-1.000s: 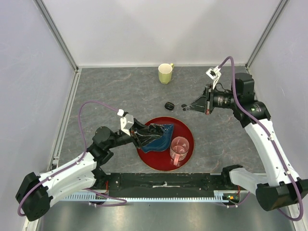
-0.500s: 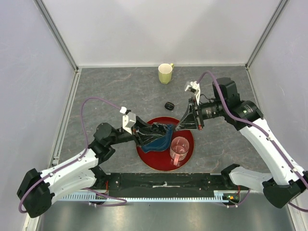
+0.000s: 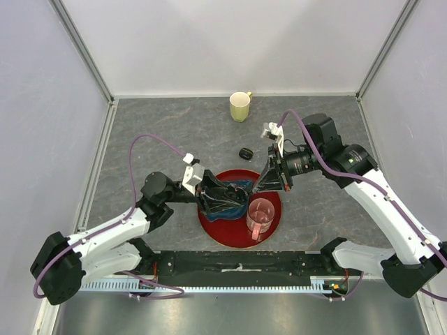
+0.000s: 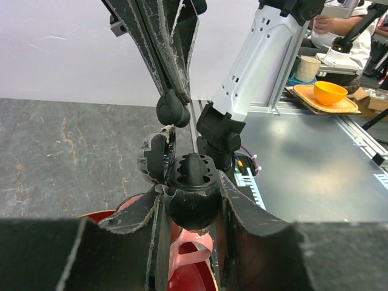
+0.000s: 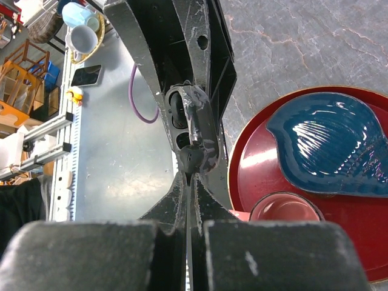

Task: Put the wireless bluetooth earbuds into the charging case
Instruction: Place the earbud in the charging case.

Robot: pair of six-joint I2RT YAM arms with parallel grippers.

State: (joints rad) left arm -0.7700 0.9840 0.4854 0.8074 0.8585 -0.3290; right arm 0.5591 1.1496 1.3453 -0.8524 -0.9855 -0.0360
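My left gripper is shut on the open black charging case, held above the red tray. The case's lid stands to the left in the left wrist view. My right gripper is shut on a tiny black earbud, pinched at its fingertips. In the right wrist view the earbud sits right at the case's sockets. From the left wrist the right gripper comes down from above, with the earbud just above the case.
A blue shell-shaped dish and a pink cup sit on the tray. Another black pebble-like case lies on the table behind the tray. A yellow-green mug stands at the back.
My right gripper has swung left and down from the far right to the case with the earbud. My left gripper has shifted slightly right with the case.
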